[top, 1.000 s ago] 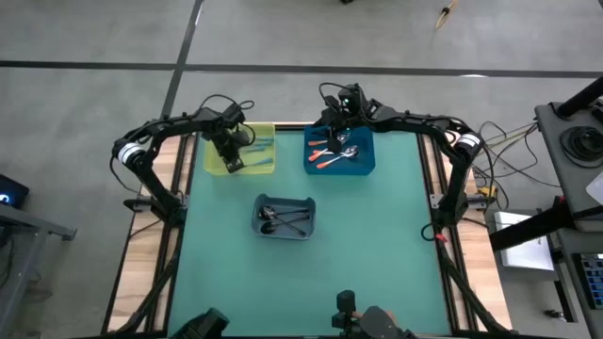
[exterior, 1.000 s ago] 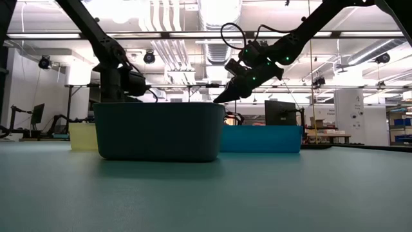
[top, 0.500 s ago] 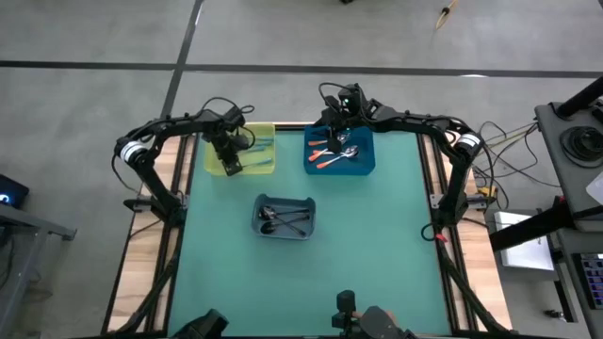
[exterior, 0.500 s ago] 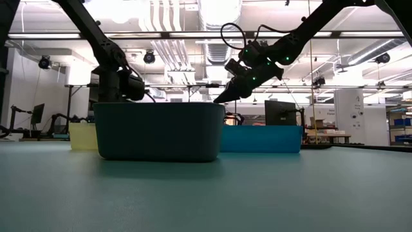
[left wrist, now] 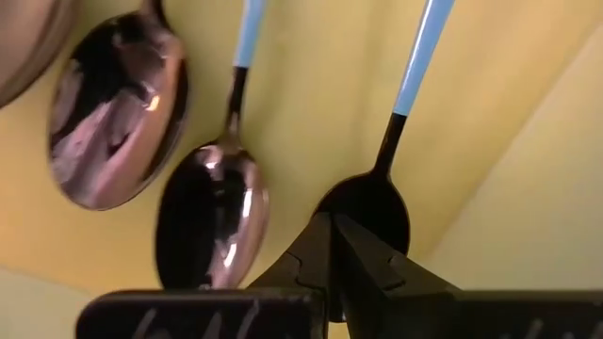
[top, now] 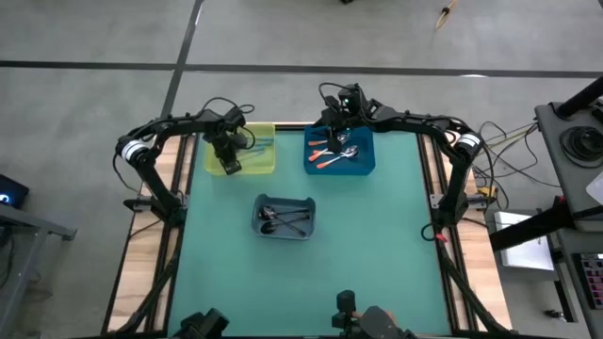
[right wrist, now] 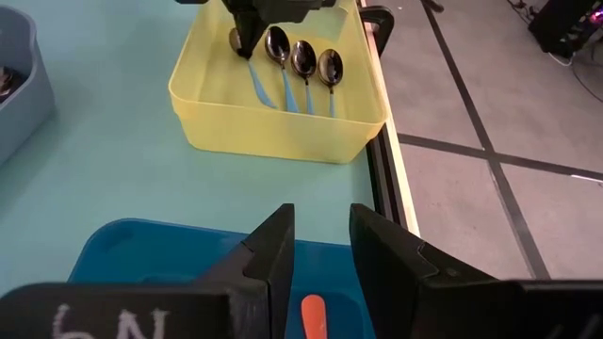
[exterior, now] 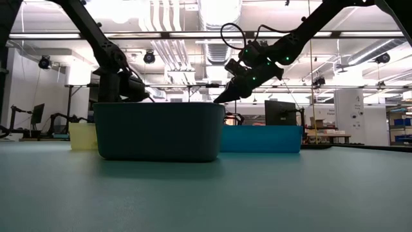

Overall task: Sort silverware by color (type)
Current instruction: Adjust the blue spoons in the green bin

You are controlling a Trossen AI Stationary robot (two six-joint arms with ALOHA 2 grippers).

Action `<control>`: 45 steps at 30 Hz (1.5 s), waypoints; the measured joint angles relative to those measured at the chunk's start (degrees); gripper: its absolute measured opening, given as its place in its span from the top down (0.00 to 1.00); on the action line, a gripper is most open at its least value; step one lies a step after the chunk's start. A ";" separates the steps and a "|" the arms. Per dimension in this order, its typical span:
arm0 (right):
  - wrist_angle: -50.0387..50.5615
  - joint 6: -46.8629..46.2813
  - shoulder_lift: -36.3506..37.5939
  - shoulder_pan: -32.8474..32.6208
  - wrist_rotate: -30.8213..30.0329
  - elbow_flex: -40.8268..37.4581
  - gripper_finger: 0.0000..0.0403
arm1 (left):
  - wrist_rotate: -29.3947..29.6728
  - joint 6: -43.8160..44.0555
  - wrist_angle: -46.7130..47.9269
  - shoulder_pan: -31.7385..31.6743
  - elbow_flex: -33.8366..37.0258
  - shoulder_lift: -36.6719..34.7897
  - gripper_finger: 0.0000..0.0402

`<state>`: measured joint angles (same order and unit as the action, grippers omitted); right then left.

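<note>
My left gripper (left wrist: 331, 231) (top: 226, 151) is shut and points down into the yellow bin (top: 259, 162). Several light-blue-handled spoons (right wrist: 301, 58) lie flat on that bin's floor, and my fingertips are at the bowl of one of them (left wrist: 377, 202). My right gripper (right wrist: 320, 240) (top: 335, 122) is open and empty, and hovers above the far left part of the blue bin (top: 366, 162). That bin holds orange-handled spoons (top: 330, 155). Dark metal spoons (top: 283, 218) lie in the grey bin (top: 259, 209). My left gripper's shut fingertips come from above at the bowl of one blue-handled spoon (left wrist: 386, 193). I cannot tell whether they touch it. The spoon lies flat on the yellow bin's floor.
The three bins stand on the teal table (top: 377, 245): yellow and blue at the far edge, grey nearer the middle. In the low view the grey bin (exterior: 158, 132) hides most of the yellow one. The near half of the table is bare mat.
My left gripper has sunk a little deeper into the yellow bin and shifted slightly toward the table's left.
</note>
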<state>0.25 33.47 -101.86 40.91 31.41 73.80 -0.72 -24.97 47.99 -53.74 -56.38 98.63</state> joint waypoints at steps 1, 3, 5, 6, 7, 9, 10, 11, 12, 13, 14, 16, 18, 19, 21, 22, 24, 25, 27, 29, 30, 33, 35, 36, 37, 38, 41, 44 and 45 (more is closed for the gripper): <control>0.00 0.00 0.00 0.00 0.01 0.00 0.76 | 0.51 0.02 -0.15 0.00 0.00 -0.03 1.00; 0.00 0.01 0.00 0.01 0.00 0.00 0.76 | 1.31 0.04 -0.57 0.00 0.01 -0.19 1.00; 0.00 0.00 0.00 0.00 0.00 0.00 0.76 | 1.32 0.04 -0.62 0.00 0.03 -0.49 1.00; 0.00 0.00 0.00 0.00 -0.01 0.00 0.76 | 1.32 0.04 -0.62 0.00 0.04 -0.72 1.00; 0.00 0.00 0.00 0.00 0.01 0.00 0.76 | 1.32 0.04 -0.67 0.00 0.04 -1.04 1.00; 0.00 0.00 0.00 0.00 0.01 0.00 0.76 | 1.32 0.24 -0.82 0.00 0.04 -1.84 1.00; 0.00 0.00 0.00 0.00 0.01 0.00 0.76 | 1.34 0.26 -0.82 0.00 0.04 -2.34 1.00; -0.02 0.00 0.00 0.00 0.01 0.00 0.76 | 1.34 0.26 -0.82 0.00 0.04 -2.84 1.00; -0.02 0.00 0.00 0.00 0.01 0.00 0.76 | 1.57 0.43 -0.82 0.00 0.04 -3.34 1.00; -0.02 0.00 0.00 0.00 0.01 0.00 0.76 | 1.91 0.53 -0.84 0.00 0.04 -3.89 1.00; -0.02 0.00 0.00 0.00 -0.01 0.00 0.76 | 2.01 0.68 -0.84 0.00 0.04 -4.42 1.00; -0.02 0.00 0.00 0.00 0.01 0.00 0.76 | 1.01 0.67 -0.82 0.00 0.04 -5.64 1.00; -0.04 0.00 0.00 0.02 0.01 0.00 0.76 | -2.13 0.44 -0.68 0.00 0.04 -6.84 1.00; -0.04 0.00 0.00 0.01 0.01 0.00 0.76 | -3.89 0.38 -0.39 0.00 0.04 -7.18 1.00; -0.04 0.00 0.00 0.00 0.01 0.00 0.76 | -7.42 0.26 0.18 0.00 0.04 -7.28 1.00; -0.03 0.00 0.00 0.01 0.01 0.00 0.76 | -8.79 0.26 0.30 0.02 0.08 -7.22 1.00; -0.04 0.00 0.00 0.00 0.01 0.00 0.76 | -10.24 0.26 0.23 0.02 0.18 -6.90 1.00; -0.04 0.00 0.00 0.00 0.01 0.00 0.76 | -10.33 0.26 0.32 0.02 0.30 -6.52 1.00; -0.02 0.00 0.00 0.00 0.01 0.00 0.76 | -10.32 0.26 1.03 0.02 0.42 -5.81 1.00; 0.08 0.00 0.00 0.00 0.01 0.00 0.76 | -10.29 0.33 1.38 0.01 0.55 -5.26 1.00; 0.13 0.00 0.00 0.00 0.01 0.00 0.76 | -10.24 0.44 1.36 -0.01 0.69 -4.98 1.00; 0.27 0.00 -0.02 0.02 0.01 0.00 0.76 | -9.74 0.48 1.43 -0.04 0.92 -4.35 1.00; 0.27 0.00 -0.02 0.00 0.01 0.00 0.76 | -9.69 1.05 1.32 -0.04 1.00 -3.90 1.00; 0.28 0.00 -0.02 0.00 0.01 0.00 0.76 | -9.21 1.40 1.40 -0.04 1.03 -3.58 1.00; 0.28 0.00 -0.02 0.00 0.01 0.00 0.76 | -8.04 1.74 1.42 -0.04 1.05 -3.26 1.00; 0.28 0.00 -0.02 0.00 0.01 0.00 0.76 | -6.71 2.04 1.41 -0.04 1.05 -2.98 1.00; 0.28 0.00 -0.02 0.00 0.01 0.00 0.76 | -4.43 2.51 1.40 -0.07 1.05 -2.21 1.00; 0.31 0.00 -0.02 0.00 0.01 0.00 0.76 | -3.46 2.61 1.10 -0.09 1.05 -2.08 1.00; 0.31 0.00 -0.02 0.00 0.01 0.00 0.76 | -3.14 2.90 1.04 -0.09 1.05 -2.08 1.00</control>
<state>0.56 33.47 -101.89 40.91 31.42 73.80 -3.85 -22.07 49.04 -53.82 -55.33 96.55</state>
